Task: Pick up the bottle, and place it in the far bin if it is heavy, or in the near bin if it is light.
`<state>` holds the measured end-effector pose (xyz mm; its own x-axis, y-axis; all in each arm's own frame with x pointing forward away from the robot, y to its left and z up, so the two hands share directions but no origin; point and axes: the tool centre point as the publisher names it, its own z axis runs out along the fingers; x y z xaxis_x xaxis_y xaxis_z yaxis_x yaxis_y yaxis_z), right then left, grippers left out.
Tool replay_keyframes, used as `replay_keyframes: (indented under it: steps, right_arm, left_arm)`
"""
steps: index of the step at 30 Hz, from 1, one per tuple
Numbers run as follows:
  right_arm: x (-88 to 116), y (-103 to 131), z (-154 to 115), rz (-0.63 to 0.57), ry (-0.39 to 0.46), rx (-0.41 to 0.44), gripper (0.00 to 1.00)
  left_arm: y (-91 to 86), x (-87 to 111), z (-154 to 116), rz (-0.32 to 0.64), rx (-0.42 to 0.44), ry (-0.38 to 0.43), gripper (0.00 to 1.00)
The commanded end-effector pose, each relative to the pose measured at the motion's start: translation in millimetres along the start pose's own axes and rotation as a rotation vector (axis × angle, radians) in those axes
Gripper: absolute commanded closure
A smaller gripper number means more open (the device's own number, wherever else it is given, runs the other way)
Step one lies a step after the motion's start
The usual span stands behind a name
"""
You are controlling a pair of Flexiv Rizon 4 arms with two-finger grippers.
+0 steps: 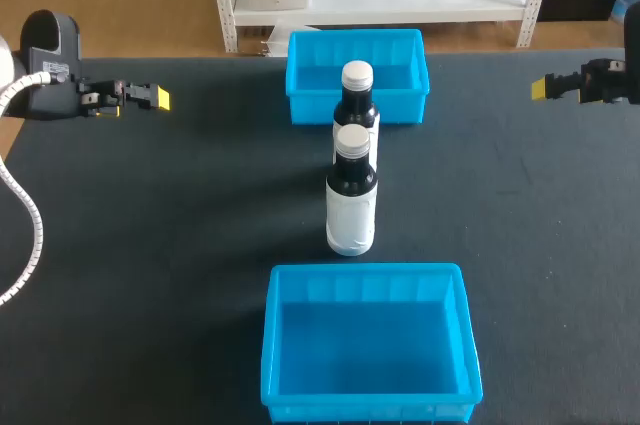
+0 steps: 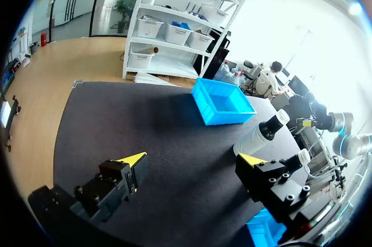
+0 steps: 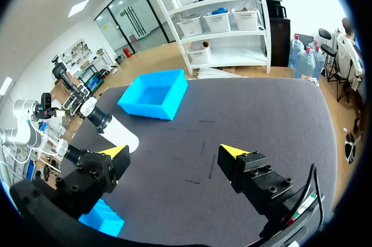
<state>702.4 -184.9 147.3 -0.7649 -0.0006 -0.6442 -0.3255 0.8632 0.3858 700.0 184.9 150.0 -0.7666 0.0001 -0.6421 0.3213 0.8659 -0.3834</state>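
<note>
Black-topped table (image 1: 170, 265) w/ two blue bins on its centre line. Far bin (image 1: 299, 85) sits at the back edge. Near bin (image 1: 272, 345) is at the front edge, closest to me.

Btwn the bins stand two bottles, both upright, one behind the other. Near bottle (image 1: 351, 207) has a dark upper body, white label & white cap. It's approx mid-table, apart from the near bin. Far bottle (image 1: 357, 97) has the same look. It's just behind the first & right at the far bin's front wall. From above I can't tell if it touches that wall or the other bottle.

My left pincer (image 1: 156, 97) hangs over the table's left side, about level w/ the far bottle & well apart from it, pointing inward. Left wrist view shows its yellow fingertips (image 2: 135, 160) spread wide, only table btwn them, gripping nothing. The bottles are ahead, off toward one finger, w/ the far bin beyond.

My right pincer (image 1: 545, 88) hangs over the right side at approx the same depth, also well apart from both bottles. Right wrist view shows its fingertips (image 3: 233, 150) wide apart too, nothing held. A bottle stands ahead by one finger, the far bin further on.
</note>
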Motion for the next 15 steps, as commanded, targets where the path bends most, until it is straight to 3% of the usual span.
replay_keyframes:
  steps: [1,14,15]
  right_arm:
    - [0.2,1.3,-1.9,0.001,0.000,0.005,0.00]
    - [0.2,1.3,-1.9,0.001,0.000,0.005,0.00]
    - [-1.9,2.7,-1.6,-0.045,0.010,-0.022,0.00]
  left_arm:
    - [0.0,0.0,0.0,0.000,0.000,0.000,0.00]
    - [0.0,0.0,0.0,0.000,0.000,0.000,0.00]
    - [0.0,0.0,0.0,0.000,0.000,0.000,0.00]
